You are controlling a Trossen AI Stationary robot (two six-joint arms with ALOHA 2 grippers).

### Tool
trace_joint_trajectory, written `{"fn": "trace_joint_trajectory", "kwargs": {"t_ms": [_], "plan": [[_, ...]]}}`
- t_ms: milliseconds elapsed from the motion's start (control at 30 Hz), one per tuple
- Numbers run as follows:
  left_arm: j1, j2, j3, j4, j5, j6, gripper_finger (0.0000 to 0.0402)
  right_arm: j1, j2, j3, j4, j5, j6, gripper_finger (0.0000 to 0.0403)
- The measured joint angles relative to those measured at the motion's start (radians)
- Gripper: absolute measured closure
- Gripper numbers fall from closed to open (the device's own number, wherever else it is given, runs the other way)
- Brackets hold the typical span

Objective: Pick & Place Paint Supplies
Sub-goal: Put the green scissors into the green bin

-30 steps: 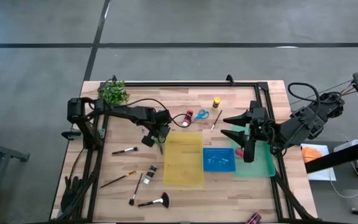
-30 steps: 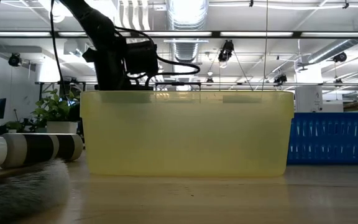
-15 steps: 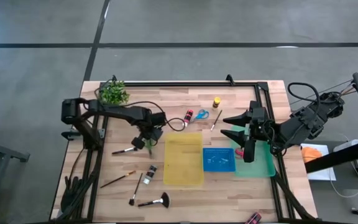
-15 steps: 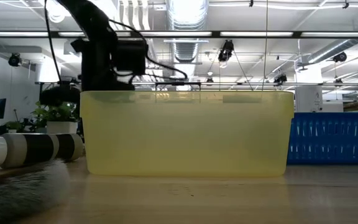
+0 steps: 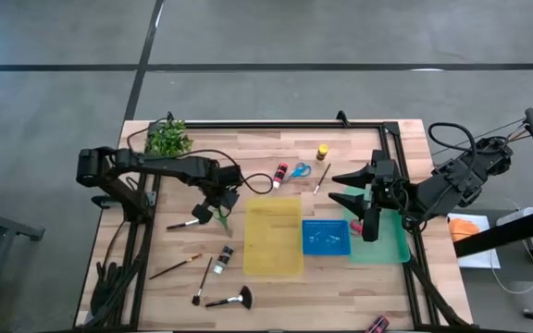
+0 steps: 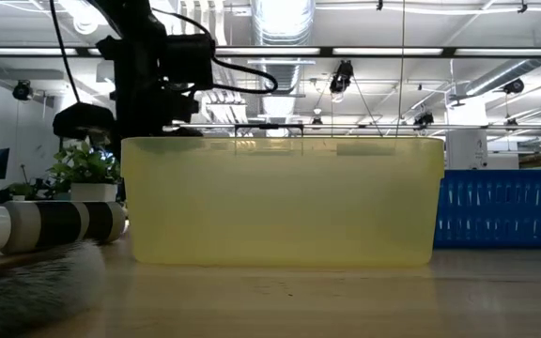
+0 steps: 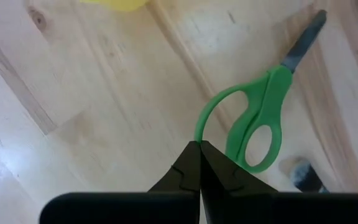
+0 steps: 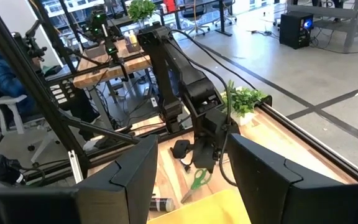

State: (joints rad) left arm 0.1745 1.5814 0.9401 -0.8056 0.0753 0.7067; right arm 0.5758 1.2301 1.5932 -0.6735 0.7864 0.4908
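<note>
**Left pincer clamps green scissors beside the yellow tray**

The left pincer [image 7: 199,163] is clenched on a handle loop of the green scissors [image 7: 260,118], which hang over bare desk [image 5: 183,250] just off the yellow tray's [image 5: 273,236] left edge. The right pincer [image 5: 347,185] hovers released over the green tray [image 5: 391,242]. Brushes [image 5: 184,224] lie on the open planks nearby.

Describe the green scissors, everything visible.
The green scissors have plastic-looking green loop handles and short dark blades, closed. The left pincer is shut on the rim of one handle loop. In the right wrist view they hang tilted below it, over the wooden table, just beside the yellow tray. Whether the blade tip touches the wood is unclear.
</note>
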Motion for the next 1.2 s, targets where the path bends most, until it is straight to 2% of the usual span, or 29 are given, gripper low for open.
{"fn": "trace_joint_trajectory", "kwargs": {"t_ms": [400,600,867,1200], "plan": [[0.001,0.094,-0.026,0.094,0.0,-0.007,0.0401,0.0,0.005,-0.004,-0.002,0.001,0.003,0.021],[0.001,0.095,-0.054,0.122,0.0,-0.025,0.0401,0.0,0.004,-0.004,-0.003,0.001,0.003,0.021],[-0.005,0.097,-0.064,0.142,0.0,-0.027,0.037,0.0,0.004,-0.006,-0.003,0.002,0.003,0.021],[-0.024,0.139,-0.06,0.155,-0.002,-0.03,0.0365,0.0,0.004,-0.01,-0.003,0.002,0.004,0.021]]}}
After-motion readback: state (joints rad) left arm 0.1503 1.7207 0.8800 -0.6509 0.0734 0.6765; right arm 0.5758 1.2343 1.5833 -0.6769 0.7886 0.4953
